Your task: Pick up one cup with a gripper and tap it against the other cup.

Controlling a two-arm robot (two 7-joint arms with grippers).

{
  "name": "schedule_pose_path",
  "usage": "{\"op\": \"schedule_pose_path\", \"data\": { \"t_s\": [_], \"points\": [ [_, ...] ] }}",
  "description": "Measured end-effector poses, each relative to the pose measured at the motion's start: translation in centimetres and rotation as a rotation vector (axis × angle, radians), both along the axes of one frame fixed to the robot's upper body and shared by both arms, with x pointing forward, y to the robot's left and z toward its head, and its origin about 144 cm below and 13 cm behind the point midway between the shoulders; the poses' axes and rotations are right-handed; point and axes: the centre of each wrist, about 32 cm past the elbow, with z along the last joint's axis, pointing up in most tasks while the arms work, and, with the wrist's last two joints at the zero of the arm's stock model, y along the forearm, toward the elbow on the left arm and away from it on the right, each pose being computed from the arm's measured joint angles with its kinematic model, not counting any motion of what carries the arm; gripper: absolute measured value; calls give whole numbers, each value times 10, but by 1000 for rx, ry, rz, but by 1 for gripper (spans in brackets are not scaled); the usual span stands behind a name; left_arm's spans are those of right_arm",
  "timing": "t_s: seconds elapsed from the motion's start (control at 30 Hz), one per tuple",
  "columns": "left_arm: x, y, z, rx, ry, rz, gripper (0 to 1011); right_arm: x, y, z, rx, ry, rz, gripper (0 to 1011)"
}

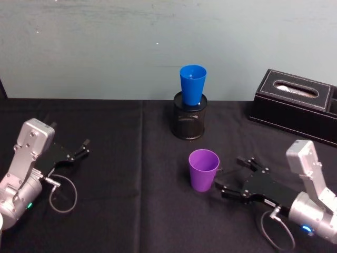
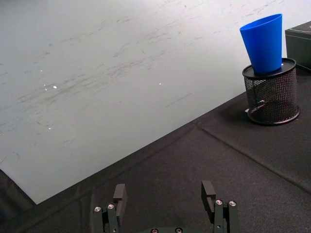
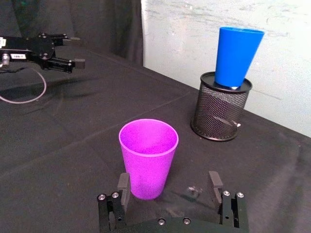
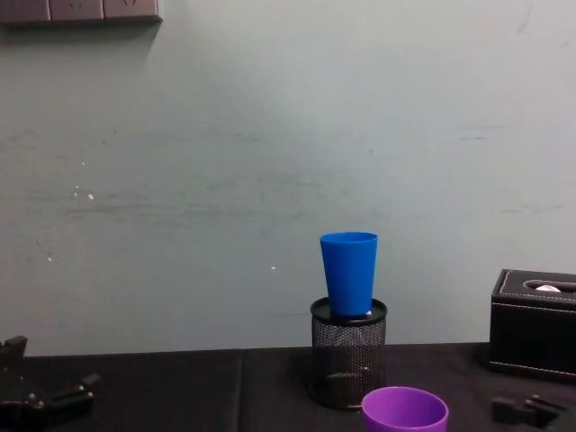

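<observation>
Head view: right gripper, jaws spread, lay just right of the purple cup, apparently not touching. Centring the cup between them before closing would avoid tipping. Blue cup stood farther back on a mesh holder. Left gripper sat idle far left, jaws spread.

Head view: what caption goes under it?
Right gripper, jaws open, near purple cup; blue cup stands on mesh holder.

A pale grey-green wall, scuffed and flecked (white specks low on its left), rises behind the table, which is draped in black cloth.
</observation>
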Motion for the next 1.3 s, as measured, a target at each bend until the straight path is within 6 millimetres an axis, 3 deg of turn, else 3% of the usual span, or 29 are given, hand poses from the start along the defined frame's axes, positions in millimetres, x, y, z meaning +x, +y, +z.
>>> {"op": "schedule_pose_path", "data": {
  "t_s": [0.53,1.3],
  "points": [
    [0,0,0,0,0,0,1011,20,26,-4,42,52,30,1000],
    [0,0,0,0,0,0,1012,30,35,-18,100,60,47,1000]
  ]
}}
